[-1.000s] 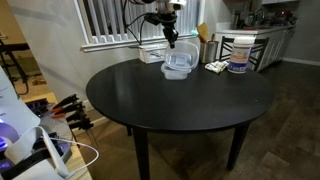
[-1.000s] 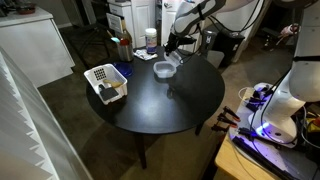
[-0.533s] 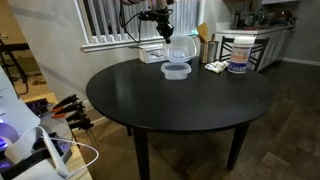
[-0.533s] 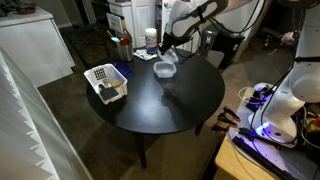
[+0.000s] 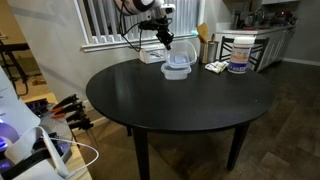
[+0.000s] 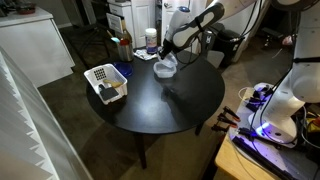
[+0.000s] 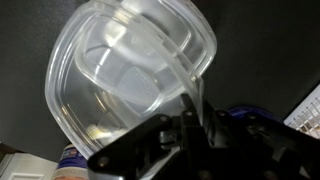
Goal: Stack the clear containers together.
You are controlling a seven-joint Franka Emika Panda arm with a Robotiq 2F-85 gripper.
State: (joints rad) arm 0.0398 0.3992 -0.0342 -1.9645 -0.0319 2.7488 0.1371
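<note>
My gripper is shut on the rim of a clear container and holds it tilted just above the second clear container, which rests on the round black table at its far side. In the wrist view the held clear container fills the upper left, and my gripper pinches its rim at the lower right. A blue-tinted edge shows behind the fingers. In the other exterior view the gripper is over both containers, which overlap there.
A large white labelled tub and small flat items sit at the table's far side. A white basket with items stands on another edge. A metal holder with kitchen utensils stands close to the containers. A white box lies behind them.
The gripper moved the held container a little sideways above the one on the table and came down a little towards it. The container on the table has not moved.
</note>
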